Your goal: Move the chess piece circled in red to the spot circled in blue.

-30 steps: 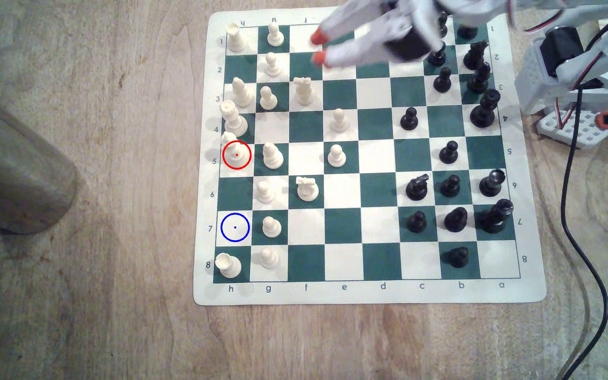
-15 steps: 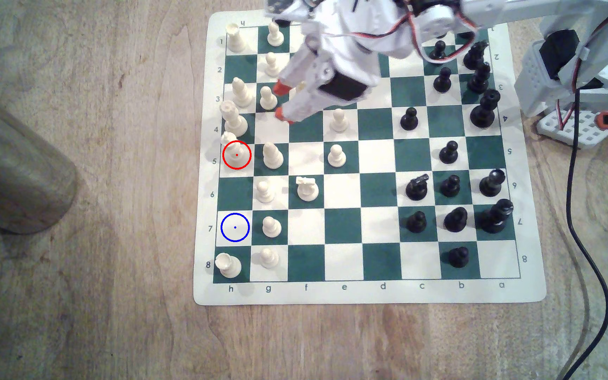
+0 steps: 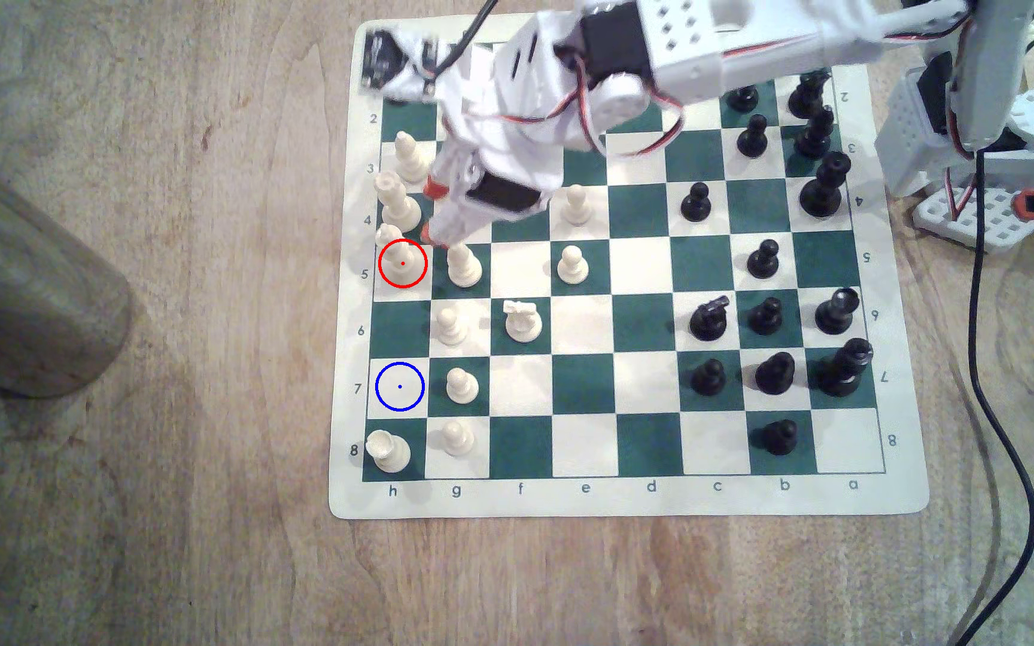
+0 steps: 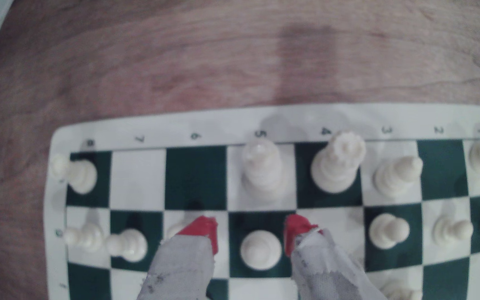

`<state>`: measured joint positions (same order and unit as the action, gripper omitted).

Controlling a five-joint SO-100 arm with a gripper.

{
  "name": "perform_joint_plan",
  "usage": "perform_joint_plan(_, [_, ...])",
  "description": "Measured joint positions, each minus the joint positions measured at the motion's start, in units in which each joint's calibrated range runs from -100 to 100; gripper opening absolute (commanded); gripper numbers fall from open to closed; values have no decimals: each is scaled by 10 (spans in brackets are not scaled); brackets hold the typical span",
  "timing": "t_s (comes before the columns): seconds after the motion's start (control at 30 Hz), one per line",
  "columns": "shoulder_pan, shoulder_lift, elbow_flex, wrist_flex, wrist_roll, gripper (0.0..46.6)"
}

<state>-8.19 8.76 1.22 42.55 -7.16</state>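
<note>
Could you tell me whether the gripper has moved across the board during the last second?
Yes. The gripper has travelled from the board's rank 1 edge down toward the exterior view's lower left, nearing the chess piece circled in red.

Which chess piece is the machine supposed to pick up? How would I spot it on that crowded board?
Find the board's edge column marked h, at the exterior view's left, and go to row 5. The piece there is tall and cream with a small knob top, ringed in red. Its tall neighbour on row 4 has a notched crown, and the bishop beside it is shorter.
</note>
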Motion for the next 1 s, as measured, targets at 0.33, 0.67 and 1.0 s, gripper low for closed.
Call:
perform_joint_plan(0.33, [-1, 81, -61, -22, -1, 166])
perform_joint_plan(0.67, [-1, 128, -107, -22, -1, 163])
perform_joint_plan(1.0, [13, 154, -119, -39, -1, 162])
